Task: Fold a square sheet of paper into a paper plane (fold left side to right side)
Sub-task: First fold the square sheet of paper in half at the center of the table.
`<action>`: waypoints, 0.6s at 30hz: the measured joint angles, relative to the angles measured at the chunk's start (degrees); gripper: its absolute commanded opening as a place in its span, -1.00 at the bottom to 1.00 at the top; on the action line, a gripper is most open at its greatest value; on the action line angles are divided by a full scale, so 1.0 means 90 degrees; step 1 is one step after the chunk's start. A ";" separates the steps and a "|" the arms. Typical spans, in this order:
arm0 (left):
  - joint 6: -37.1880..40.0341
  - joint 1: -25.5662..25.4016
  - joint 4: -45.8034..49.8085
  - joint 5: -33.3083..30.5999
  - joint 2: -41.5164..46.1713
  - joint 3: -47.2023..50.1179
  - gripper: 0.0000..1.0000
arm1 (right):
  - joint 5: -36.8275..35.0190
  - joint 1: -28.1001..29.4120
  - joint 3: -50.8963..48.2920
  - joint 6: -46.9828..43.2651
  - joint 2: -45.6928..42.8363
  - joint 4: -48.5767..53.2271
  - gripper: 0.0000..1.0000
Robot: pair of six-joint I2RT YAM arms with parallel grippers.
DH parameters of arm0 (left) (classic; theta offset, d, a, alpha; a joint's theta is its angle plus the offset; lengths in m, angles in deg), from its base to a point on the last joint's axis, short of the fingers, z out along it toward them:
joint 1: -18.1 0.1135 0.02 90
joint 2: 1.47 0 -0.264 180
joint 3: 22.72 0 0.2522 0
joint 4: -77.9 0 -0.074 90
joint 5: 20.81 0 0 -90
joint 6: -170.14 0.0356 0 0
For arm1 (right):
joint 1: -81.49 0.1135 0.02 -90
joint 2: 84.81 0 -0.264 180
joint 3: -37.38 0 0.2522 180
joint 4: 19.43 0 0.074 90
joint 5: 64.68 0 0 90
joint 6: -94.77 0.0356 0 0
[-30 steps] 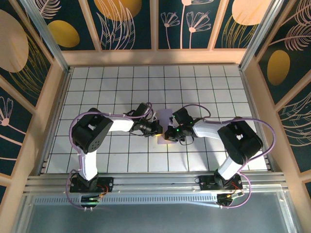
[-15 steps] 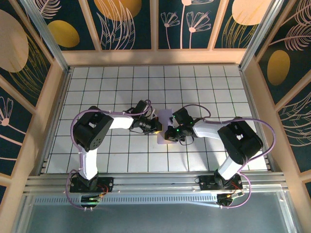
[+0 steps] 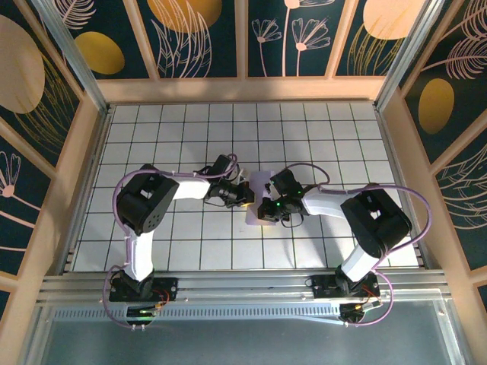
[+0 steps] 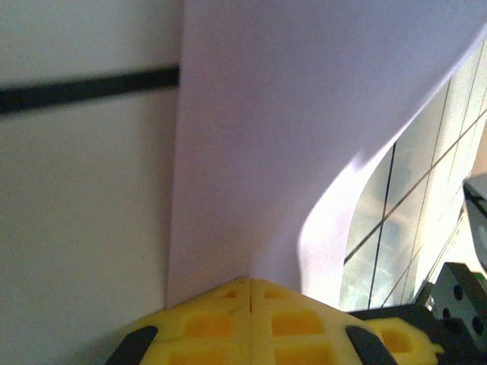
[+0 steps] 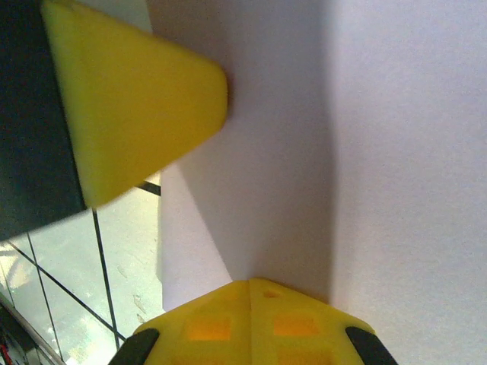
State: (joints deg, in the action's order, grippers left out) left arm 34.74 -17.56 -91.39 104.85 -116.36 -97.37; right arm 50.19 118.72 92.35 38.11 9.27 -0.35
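One slight left hand [image 3: 246, 197] shift along paper [image 3: 261, 181].

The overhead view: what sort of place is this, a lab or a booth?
Probably a purpose-built robot test booth: a white grid-tiled table, decorated wall panels closing it in, and the left arm and right arm bolted to an aluminium rail.

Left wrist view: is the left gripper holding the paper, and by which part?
Cannot be told. The left gripper is shut, tips against the sheet of paper near one edge; a pinch is not visible.
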 measured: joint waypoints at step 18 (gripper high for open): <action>0.0306 0.0423 0.0415 -0.0206 -0.0580 -0.1025 -0.95 | -0.0148 -0.0046 -0.0056 -0.0070 -0.0007 -0.0194 -1.00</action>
State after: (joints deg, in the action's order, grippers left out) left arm 37.49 -13.76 -87.65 102.99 -121.59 -106.59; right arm 48.85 118.30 91.85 37.47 9.20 -2.09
